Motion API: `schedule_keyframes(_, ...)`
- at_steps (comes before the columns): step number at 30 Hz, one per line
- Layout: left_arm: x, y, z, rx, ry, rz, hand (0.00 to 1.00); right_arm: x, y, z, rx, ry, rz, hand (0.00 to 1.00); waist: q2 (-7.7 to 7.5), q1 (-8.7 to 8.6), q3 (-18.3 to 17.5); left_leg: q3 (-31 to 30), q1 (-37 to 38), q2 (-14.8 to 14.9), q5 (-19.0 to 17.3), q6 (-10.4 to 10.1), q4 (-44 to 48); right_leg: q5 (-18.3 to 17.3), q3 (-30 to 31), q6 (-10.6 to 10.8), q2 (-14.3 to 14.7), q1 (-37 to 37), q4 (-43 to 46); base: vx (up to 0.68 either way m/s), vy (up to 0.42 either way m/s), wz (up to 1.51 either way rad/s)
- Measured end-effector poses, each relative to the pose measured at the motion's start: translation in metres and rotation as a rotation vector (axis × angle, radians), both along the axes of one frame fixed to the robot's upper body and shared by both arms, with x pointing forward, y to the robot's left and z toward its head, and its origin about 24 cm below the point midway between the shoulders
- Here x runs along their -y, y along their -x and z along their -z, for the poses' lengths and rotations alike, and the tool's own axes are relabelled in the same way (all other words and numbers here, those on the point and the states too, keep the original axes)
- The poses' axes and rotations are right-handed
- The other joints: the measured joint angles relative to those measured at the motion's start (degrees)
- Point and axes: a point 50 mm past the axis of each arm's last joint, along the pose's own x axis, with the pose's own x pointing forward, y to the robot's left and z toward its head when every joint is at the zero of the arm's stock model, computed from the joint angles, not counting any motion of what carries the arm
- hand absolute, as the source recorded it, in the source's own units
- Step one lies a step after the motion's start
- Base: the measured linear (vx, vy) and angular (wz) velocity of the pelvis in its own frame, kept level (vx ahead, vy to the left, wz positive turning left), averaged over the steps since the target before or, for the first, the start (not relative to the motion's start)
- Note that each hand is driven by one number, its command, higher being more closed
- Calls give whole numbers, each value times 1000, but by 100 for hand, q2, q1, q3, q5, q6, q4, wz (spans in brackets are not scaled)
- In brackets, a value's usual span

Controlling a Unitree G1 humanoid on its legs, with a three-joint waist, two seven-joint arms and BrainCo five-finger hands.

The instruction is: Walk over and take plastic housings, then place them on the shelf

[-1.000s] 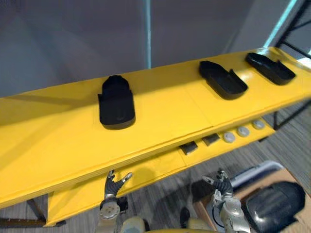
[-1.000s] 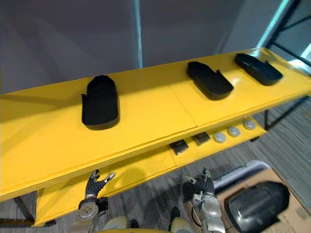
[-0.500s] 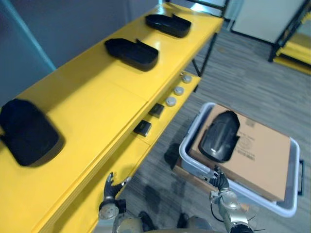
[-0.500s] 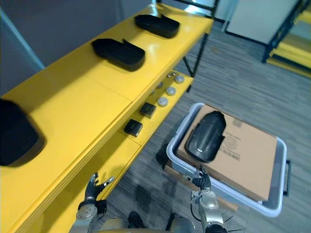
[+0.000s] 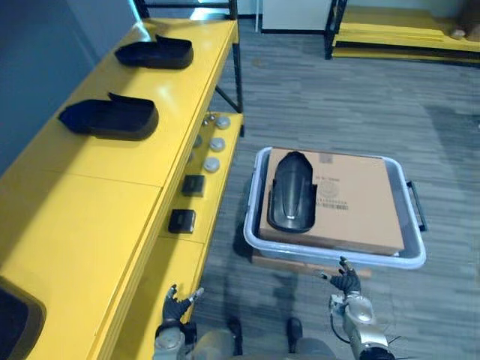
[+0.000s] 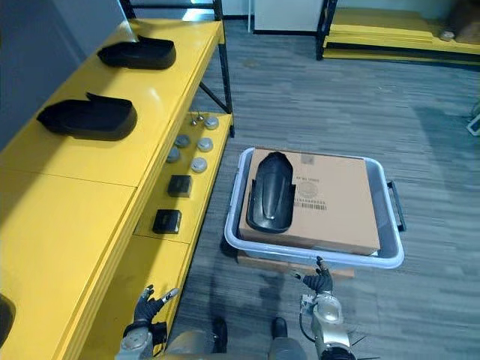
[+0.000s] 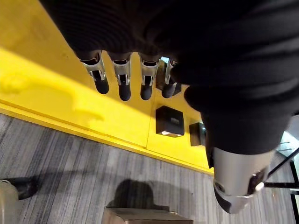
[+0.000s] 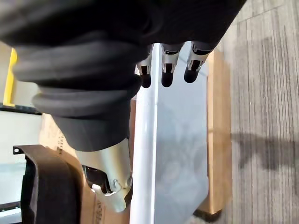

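Note:
A black plastic housing (image 5: 291,191) lies on a cardboard box (image 5: 352,202) inside a grey bin (image 5: 337,259) on the floor ahead. Two more black housings (image 5: 109,118) (image 5: 154,52) rest on top of the yellow shelf (image 5: 90,210) to the left, and part of a third (image 5: 15,326) shows at the lower left corner. My left hand (image 5: 177,304) hangs low beside the shelf, open and holding nothing. My right hand (image 5: 346,282) is open just in front of the bin's near rim (image 8: 145,154), with its fingers (image 8: 168,65) straight and the housing (image 8: 46,186) beyond them.
The shelf's lower level carries small black boxes (image 5: 182,220) and several round grey discs (image 5: 214,142). The black boxes (image 7: 170,121) also show past my left fingers (image 7: 124,79). A second yellow rack (image 5: 397,30) stands at the far end of the carpeted floor.
The camera has swung right along the shelf, so the bin with its housing now sits in the middle. Both hands stay low and open.

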Motion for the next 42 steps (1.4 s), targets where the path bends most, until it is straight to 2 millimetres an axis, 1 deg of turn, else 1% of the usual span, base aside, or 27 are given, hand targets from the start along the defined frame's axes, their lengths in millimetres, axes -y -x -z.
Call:
schedule_keyframes(2, -5, -1, -1, 2, -14, 2, 0, 12, 2, -2, 15, -20, 80, 0, -63, -11, -79, 106, 74, -56, -16, 32, -60, 32, 108, 44, -42, 5, -91, 55, 90, -32)
schedule_keyframes(5, -10, 2, -1, -10, -28, 2, 0, 28, 8, -3, 26, -30, 189, 0, -108, -3, -125, 143, 165, -85, -10, 42, -105, 81, 176, 66, -56, 75, -205, 64, 30, -23)
schedule_keyframes(8, -12, 6, 1, -24, -32, 0, 0, 61, 24, -6, 38, -16, 374, 0, -103, -20, -285, -68, 254, -152, 6, 70, -187, 86, 171, 62, -72, 160, -280, 78, -5, -12)
schedule_keyframes(9, -12, 6, 1, -25, -31, 0, 0, 67, 26, -8, 44, -8, 404, 0, -99, -37, -287, -86, 296, -161, 9, 75, -221, 86, 161, 62, -78, 197, -300, 67, -7, 0)
schedule_keyframes(11, -12, 11, 2, -38, -30, -3, 0, 89, 36, -20, 97, 19, 529, 0, -88, -97, -371, -113, 389, -177, 43, 120, -382, 87, 158, 61, -78, 213, -300, 17, -2, 1)
schedule_keyframes(13, -12, 13, 3, -44, -29, -3, 0, 102, 38, -31, 140, 50, 584, 0, -92, -142, -378, -131, 436, -195, 67, 146, -468, 88, 152, 61, -87, 220, -300, 0, 0, 0)
schedule_keyframes(15, -12, 14, 4, -50, -26, -2, 0, 118, 38, -49, 210, 105, 636, 0, -113, -160, -403, -138, 480, -248, 150, 162, -613, 88, 151, 61, -124, 195, -300, -19, 0, 0)
schedule_keyframes(17, -12, 16, 5, -59, -24, -2, 0, 127, 33, -71, 288, 163, 655, 0, -124, -162, -446, -146, 525, -275, 212, 178, -726, 115, 135, 60, -140, 190, -303, -54, -4, 1)
schedule_keyframes(18, -11, 19, 6, -65, -23, -1, 0, 129, 30, -77, 313, 175, 654, 0, -125, -172, -477, -155, 529, -280, 235, 184, -759, 136, 117, 54, -142, 185, -311, -57, -13, 4)
schedule_keyframes(19, -11, 23, 8, -80, -18, 1, 0, 130, 23, -92, 377, 196, 654, 0, -139, -181, -520, -175, 533, -297, 290, 176, -823, 178, 51, 45, -151, 186, -351, -61, -22, 7)
schedule_keyframes(20, -11, 27, 11, -98, -10, 6, 0, 129, 13, -109, 449, 222, 641, 0, -172, -190, -545, -207, 534, -338, 343, 185, -898, 193, 19, 51, -176, 182, -400, -65, -24, 8)
schedule_keyframes(21, -11, 29, 12, -108, -8, 6, 0, 128, 8, -118, 489, 235, 628, 0, -181, -200, -547, -229, 532, -357, 378, 196, -934, 199, 8, 59, -191, 175, -410, -98, -34, 13)
schedule_keyframes(22, -10, 33, 14, -121, -4, 9, 0, 124, -4, -135, 563, 260, 595, 0, -192, -225, -546, -288, 532, -383, 431, 193, -995, 214, -30, 67, -207, 164, -410, -111, -34, 18)
schedule_keyframes(23, -10, 37, 15, -135, -3, 7, 0, 117, -16, -152, 632, 280, 548, 0, -210, -230, -544, -334, 527, -397, 471, 194, -1023, 224, -78, 67, -218, 165, -410, -94, -29, 18)
schedule_keyframes(24, -10, 39, 16, -140, -3, 6, 0, 111, -22, -161, 666, 290, 517, 0, -217, -223, -545, -349, 526, -396, 480, 199, -1039, 224, -90, 67, -224, 154, -401, -113, -33, 10)
schedule_keyframes(26, -11, 46, 17, -157, -4, 1, 0, 85, -42, -189, 785, 343, 366, 0, -250, -177, -547, -378, 516, -406, 550, 182, -1156, 243, -116, 62, -220, 61, -399, -108, -42, 4)
schedule_keyframes(27, -11, 47, 18, -159, -4, 0, 0, 79, -46, -192, 794, 359, 328, 0, -264, -142, -541, -399, 515, -410, 568, 160, -1188, 243, -130, 62, -221, 52, -398, -68, -41, 11)
schedule_keyframes(28, -11, 48, 18, -162, -4, -1, 0, 68, -54, -195, 797, 377, 255, 0, -297, -122, -548, -435, 476, -413, 603, 141, -1218, 245, -150, 59, -221, 10, -392, -72, -48, 18)
schedule_keyframes(29, -11, 48, 18, -159, -1, -6, 0, 56, -64, -196, 793, 397, 188, 0, -316, -36, -556, -486, 361, -417, 639, 147, -1222, 262, -212, 46, -223, -78, -394, -67, -46, 17)
schedule_keyframes(30, -11, 47, 17, -154, 0, -8, 0, 52, -68, -196, 788, 403, 164, 0, -317, -2, -556, -500, 315, -422, 662, 167, -1221, 270, -231, 45, -227, -119, -395, -42, -33, 18)
schedule_keyframes(32, -11, 46, 17, -149, 0, -6, 0, 46, -77, -191, 752, 422, 123, 0, -316, 8, -548, -579, 210, -456, 711, 178, -1220, 288, -303, 42, -241, -177, -409, -8, -11, 21)
schedule_keyframes(34, -11, 42, 15, -136, -1, -3, 0, 39, -93, -179, 658, 446, 78, 0, -294, 27, -437, -696, 119, -469, 740, 189, -1193, 290, -425, 43, -266, -203, -411, 2, -14, 28)
schedule_keyframes(36, -10, 40, 14, -126, 0, 0, 0, 38, -100, -168, 573, 471, 67, 0, -272, 49, -369, -783, 8, -492, 773, 202, -1185, 293, -517, 45, -287, -226, -411, 9, -4, 28)
schedule_keyframes(38, -9, 34, 13, -108, 0, 3, 0, 37, -107, -157, 495, 488, 73, 0, -232, 80, -193, -856, -43, -543, 805, 220, -1183, 317, -614, 50, -303, -233, -412, 8, 22, 25)
schedule_keyframes(39, -8, 30, 12, -99, 0, 8, 0, 38, -110, -151, 451, 497, 87, 0, -215, 140, -122, -900, -131, -557, 823, 236, -1178, 332, -635, 53, -318, -300, -411, -19, 32, 15)
schedule_keyframes(40, -5, 25, 10, -82, -1, 22, 0, 39, -112, -147, 417, 491, 102, 0, -193, 182, -25, -922, -223, -557, 839, 253, -1157, 378, -645, 55, -321, -376, -417, -19, 27, 13)
schedule_keyframes(42, -3, 20, 8, -61, 1, 27, 0, 37, -118, -144, 381, 477, 128, 0, -165, 199, 134, -992, -356, -565, 862, 269, -1116, 413, -740, 60, -344, -452, -417, -27, 14, 18)
